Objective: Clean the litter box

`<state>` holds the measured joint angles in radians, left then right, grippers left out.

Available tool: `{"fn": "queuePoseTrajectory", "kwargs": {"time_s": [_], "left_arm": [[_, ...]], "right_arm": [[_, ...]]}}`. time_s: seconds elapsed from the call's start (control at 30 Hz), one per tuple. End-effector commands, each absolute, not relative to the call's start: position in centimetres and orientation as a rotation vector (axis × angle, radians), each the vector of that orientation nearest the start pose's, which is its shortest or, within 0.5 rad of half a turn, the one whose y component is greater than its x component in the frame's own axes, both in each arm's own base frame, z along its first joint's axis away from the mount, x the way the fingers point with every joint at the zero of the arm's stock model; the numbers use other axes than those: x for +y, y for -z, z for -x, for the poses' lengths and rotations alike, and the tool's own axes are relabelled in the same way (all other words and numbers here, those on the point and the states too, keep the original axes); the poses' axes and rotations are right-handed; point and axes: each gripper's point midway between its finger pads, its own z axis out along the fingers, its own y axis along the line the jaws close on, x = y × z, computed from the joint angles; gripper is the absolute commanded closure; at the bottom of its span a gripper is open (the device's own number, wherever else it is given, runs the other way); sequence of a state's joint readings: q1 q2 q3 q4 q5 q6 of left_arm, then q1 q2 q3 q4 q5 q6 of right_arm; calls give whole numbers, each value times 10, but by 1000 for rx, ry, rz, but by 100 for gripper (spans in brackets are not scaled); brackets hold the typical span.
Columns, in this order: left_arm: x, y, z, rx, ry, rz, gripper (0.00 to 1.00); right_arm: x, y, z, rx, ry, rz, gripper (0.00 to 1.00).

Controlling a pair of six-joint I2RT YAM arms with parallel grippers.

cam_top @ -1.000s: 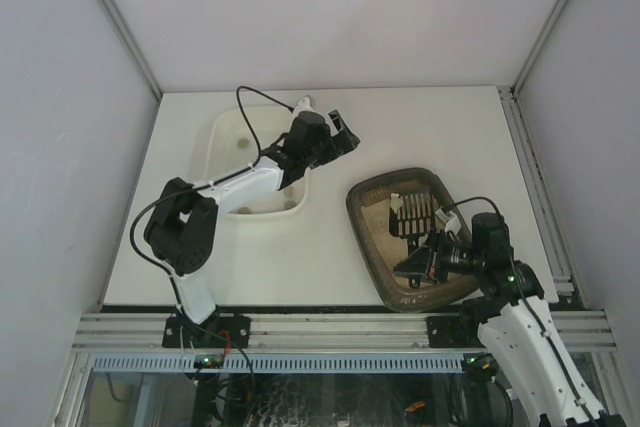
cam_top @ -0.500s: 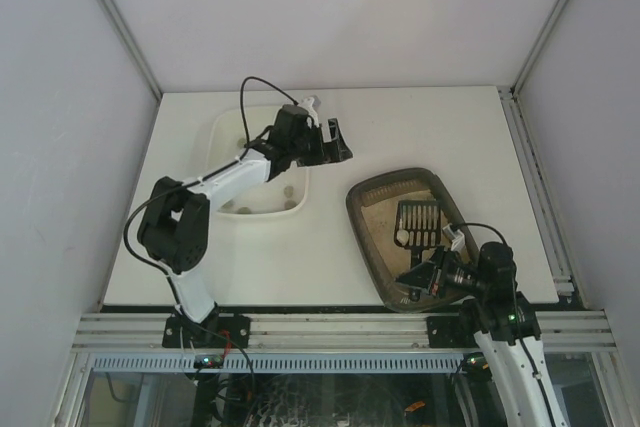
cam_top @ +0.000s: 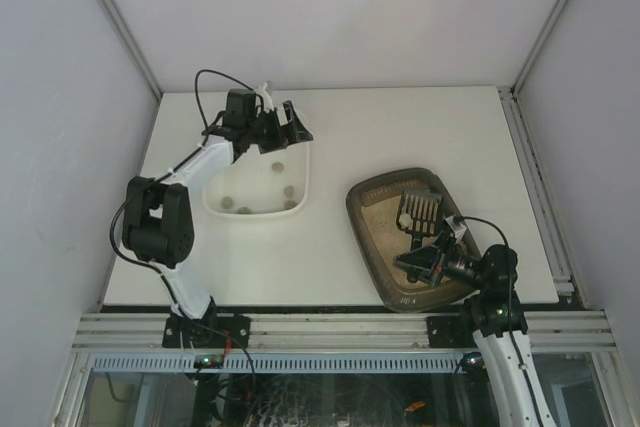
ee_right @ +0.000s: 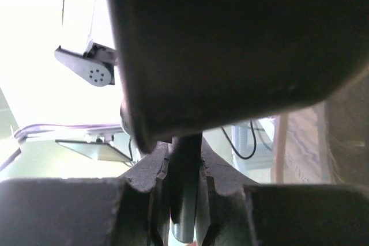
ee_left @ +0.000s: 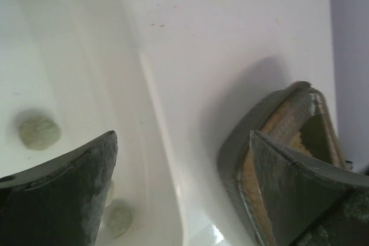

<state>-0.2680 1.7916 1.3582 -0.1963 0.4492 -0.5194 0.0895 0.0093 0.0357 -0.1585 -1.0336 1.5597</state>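
Site is presenting as a robotics lab cell: plain white panels (cam_top: 340, 7) are enclosing a white surface (cam_top: 400, 127); left arm (cam_top: 195, 162) and right arm (cam_top: 505, 342) are sitting bolted to an aluminium rail (cam_top: 330, 329).

Overhead view: bright, even, soft light; my arms (cam_top: 200, 162) cast faint shadows on the table (cam_top: 400, 127). Left wrist view: bright, glare on the tub (ee_left: 199, 237) rim, my fingers (ee_left: 63, 194) blurred. Right wrist view: blown-out white background, dark out-of-focus foreground.

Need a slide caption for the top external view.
Right claw grips the black scoop over the litter box; left claw hangs open above the white tub.
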Motion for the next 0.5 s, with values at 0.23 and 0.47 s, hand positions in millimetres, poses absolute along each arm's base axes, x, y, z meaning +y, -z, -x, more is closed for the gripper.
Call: {"fn": "queuePoseTrajectory", "kwargs": {"time_s": [0.23, 0.47], "left_arm": [[-175, -179, -449, 2299, 470, 92, 0], [-174, -198, -442, 2246, 387, 41, 0]], "right_arm": [[192, -190, -102, 2074, -1957, -448, 100], [181, -193, -111, 2045, -1941, -493, 100]]}}
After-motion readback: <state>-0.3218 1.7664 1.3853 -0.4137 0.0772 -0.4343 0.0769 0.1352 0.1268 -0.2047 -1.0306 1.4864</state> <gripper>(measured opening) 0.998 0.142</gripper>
